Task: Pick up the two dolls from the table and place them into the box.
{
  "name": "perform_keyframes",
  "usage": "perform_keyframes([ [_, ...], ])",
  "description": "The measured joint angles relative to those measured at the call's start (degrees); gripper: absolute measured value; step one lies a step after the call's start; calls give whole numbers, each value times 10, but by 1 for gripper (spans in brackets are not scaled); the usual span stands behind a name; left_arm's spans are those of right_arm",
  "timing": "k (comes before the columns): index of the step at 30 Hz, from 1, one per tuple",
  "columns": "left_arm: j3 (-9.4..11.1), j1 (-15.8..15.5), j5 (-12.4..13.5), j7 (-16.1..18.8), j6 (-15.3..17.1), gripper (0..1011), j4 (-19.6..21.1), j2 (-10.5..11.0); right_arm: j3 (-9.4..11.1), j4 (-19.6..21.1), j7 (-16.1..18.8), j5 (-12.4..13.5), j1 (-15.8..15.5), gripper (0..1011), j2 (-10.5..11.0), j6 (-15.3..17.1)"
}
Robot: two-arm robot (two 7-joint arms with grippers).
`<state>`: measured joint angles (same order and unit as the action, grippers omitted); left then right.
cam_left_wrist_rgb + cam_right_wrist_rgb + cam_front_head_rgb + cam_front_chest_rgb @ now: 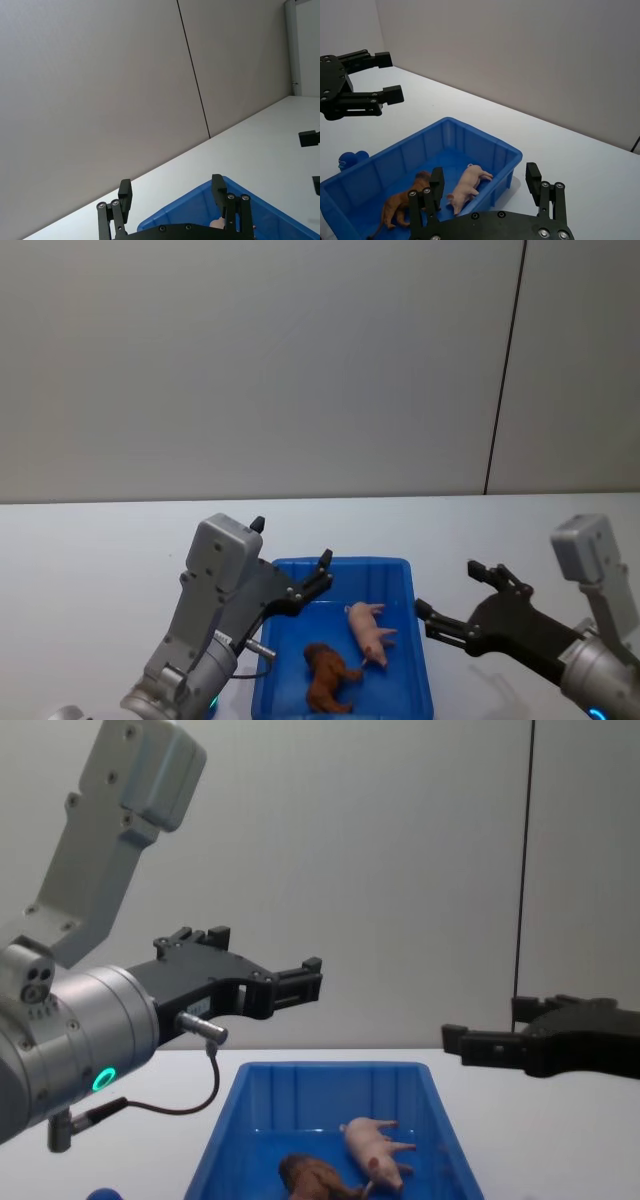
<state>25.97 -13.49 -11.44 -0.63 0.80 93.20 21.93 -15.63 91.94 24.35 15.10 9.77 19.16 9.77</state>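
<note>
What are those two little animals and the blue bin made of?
The pink pig looks like smooth moulded plastic or rubber: even colour, rounded limbs. The brown animal seems similar, though its surface looks rougher and duller. The blue box appears to be rigid, slightly glossy plastic: thin even walls and a lipped rim.

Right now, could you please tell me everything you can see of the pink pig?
The pink pig is a small, pale pink figurine, smooth and plastic-looking, with a snout and four legs. It lies on its side on the floor of the blue box, legs toward the box's right wall, close beside the brown animal.
</note>
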Motion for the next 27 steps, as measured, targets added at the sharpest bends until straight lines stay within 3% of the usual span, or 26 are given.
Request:
perform_keyframes([
  [14, -9, 29, -8, 33, 23, 1001, 30, 26, 10, 15, -2, 12, -20, 1001, 20, -15],
  [27, -22, 95, -58, 92, 55, 1001, 58, 72, 13, 20, -3, 16, -27, 1001, 26, -20],
])
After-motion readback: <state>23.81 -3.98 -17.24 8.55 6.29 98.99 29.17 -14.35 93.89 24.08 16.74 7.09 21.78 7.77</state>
